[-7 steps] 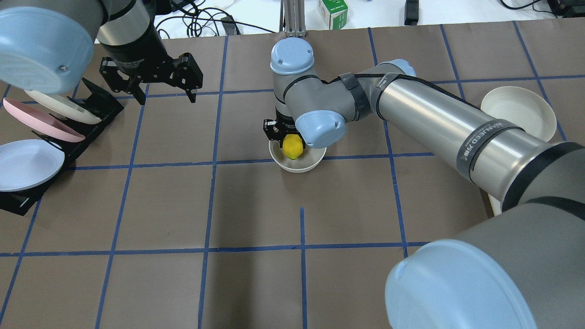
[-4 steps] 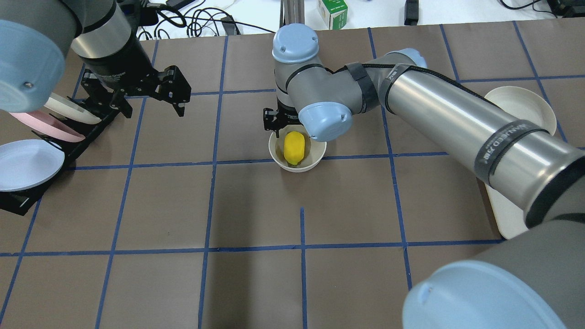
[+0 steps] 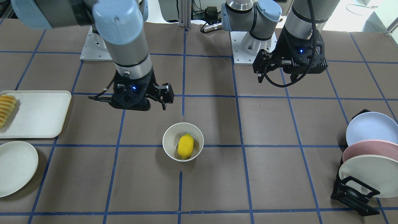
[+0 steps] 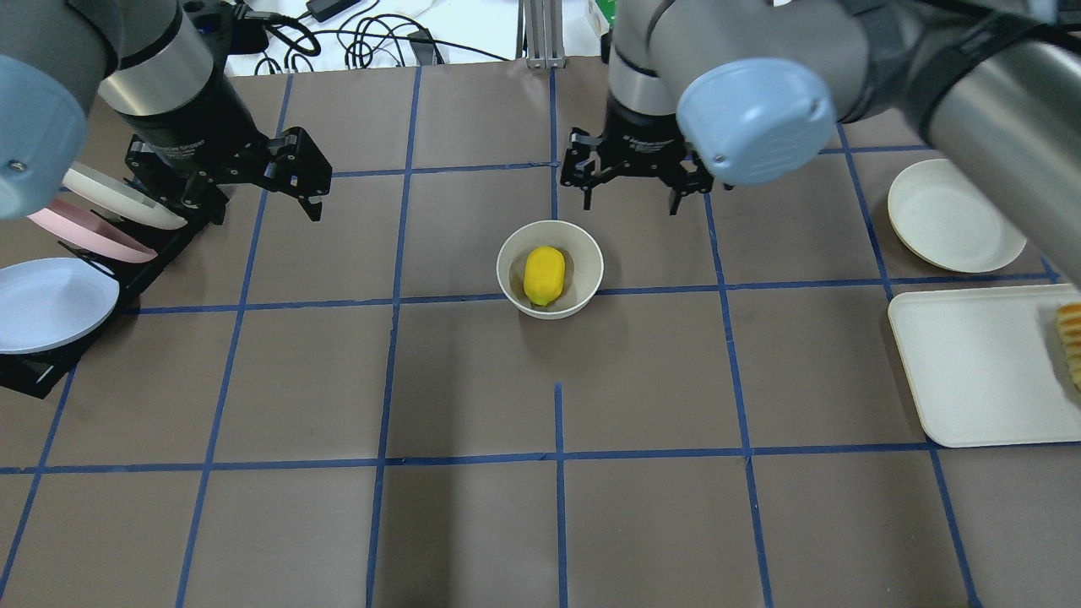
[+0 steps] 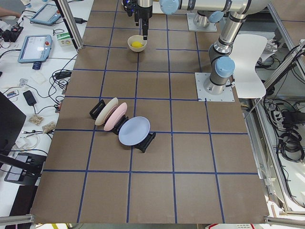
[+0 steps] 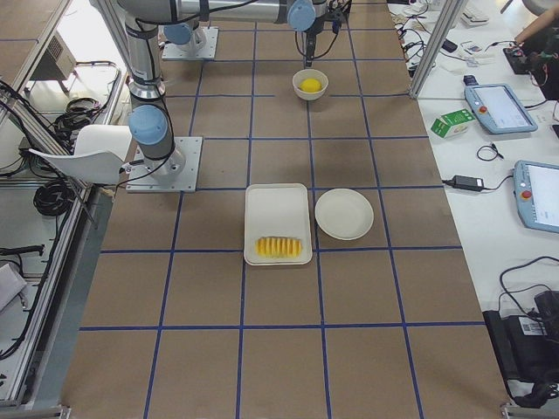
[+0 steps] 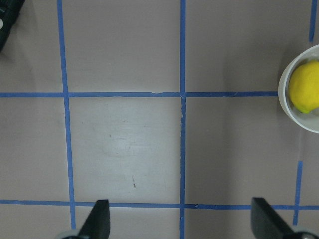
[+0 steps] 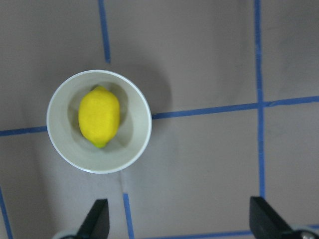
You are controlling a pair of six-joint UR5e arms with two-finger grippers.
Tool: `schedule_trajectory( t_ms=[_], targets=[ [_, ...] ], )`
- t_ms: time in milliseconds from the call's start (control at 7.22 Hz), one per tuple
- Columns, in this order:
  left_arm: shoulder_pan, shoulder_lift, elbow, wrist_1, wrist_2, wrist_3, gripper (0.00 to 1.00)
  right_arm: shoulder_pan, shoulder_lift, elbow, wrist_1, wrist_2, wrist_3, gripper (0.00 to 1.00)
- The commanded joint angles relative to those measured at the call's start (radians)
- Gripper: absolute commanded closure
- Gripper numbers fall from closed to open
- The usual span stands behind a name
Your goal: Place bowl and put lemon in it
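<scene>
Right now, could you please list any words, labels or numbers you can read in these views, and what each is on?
None reads clearly.
White print on the left gripper body: too blurred.
White print on the right gripper body: too blurred.
Label on the green carton: too small.

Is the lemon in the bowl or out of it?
In. The lemon lies at the bottom of the bowl, with the rim all around it.

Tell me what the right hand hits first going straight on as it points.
Probably the bare table, not the bowl: the right hand points straight down, and the bowl with the lemon lies beside its line.
</scene>
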Motion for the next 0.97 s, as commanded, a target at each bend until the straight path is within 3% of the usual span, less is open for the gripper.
schedule_trajectory(
  t_ms=[0, 831],
  targets=[
    [0.006, 0.022, -0.007, -0.001, 0.008, 0.002, 0.0, -0.155, -0.135, 0.007, 0.14, -0.001, -0.163, 0.0],
    [0.008, 0.025, -0.024, 0.002, 0.008, 0.002, 0.0, -0.179, -0.158, 0.024, 0.144, 0.0, -0.21, 0.0]
  ],
)
